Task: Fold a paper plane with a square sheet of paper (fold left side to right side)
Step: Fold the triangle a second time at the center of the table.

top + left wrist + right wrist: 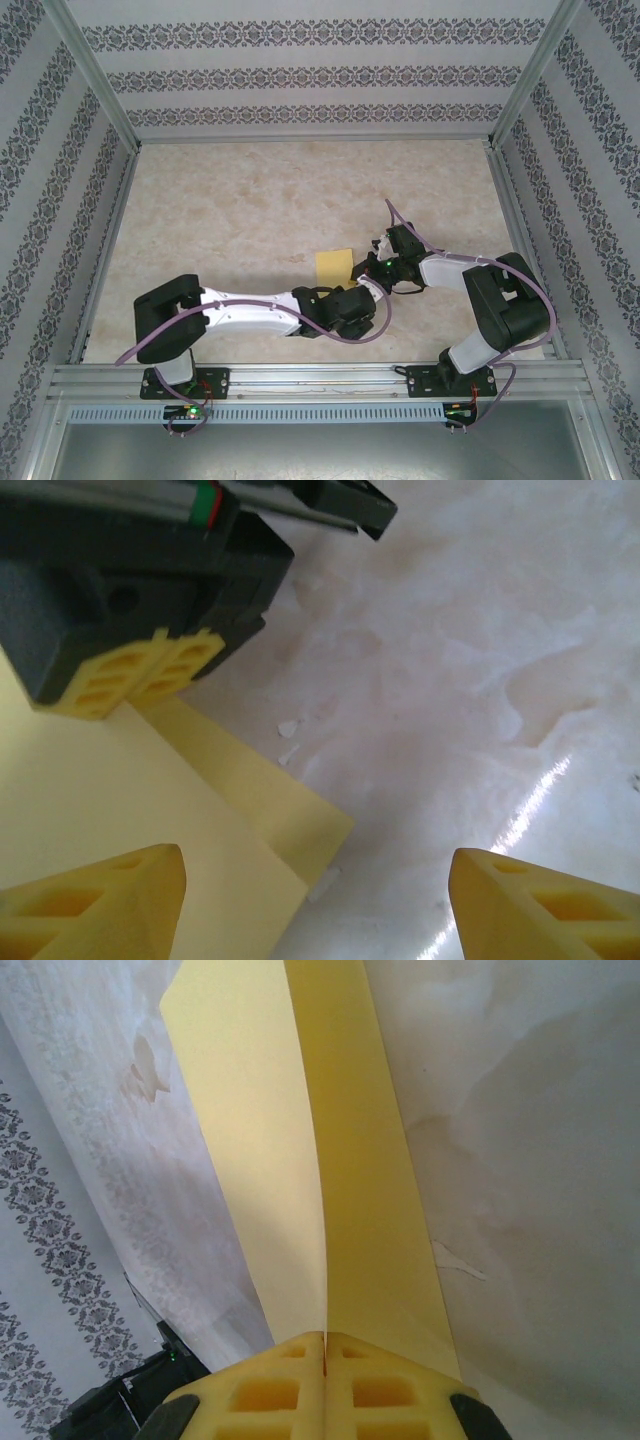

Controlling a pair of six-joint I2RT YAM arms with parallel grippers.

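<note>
While our left gripper [316, 878] is gaping empty, the right wrist is showing our right gripper [324, 1346] pinching the square sheet of paper [300, 1160]. Its length is running away from the fingers.

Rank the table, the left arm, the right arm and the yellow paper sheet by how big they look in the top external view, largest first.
1. table: by far the largest.
2. left arm and right arm: similar spread, too close to rank.
3. yellow paper sheet: the smallest.

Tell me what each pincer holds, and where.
Right pincer: the square sheet of paper, pinched at its edge. Left pincer: open, holding nothing.
</note>
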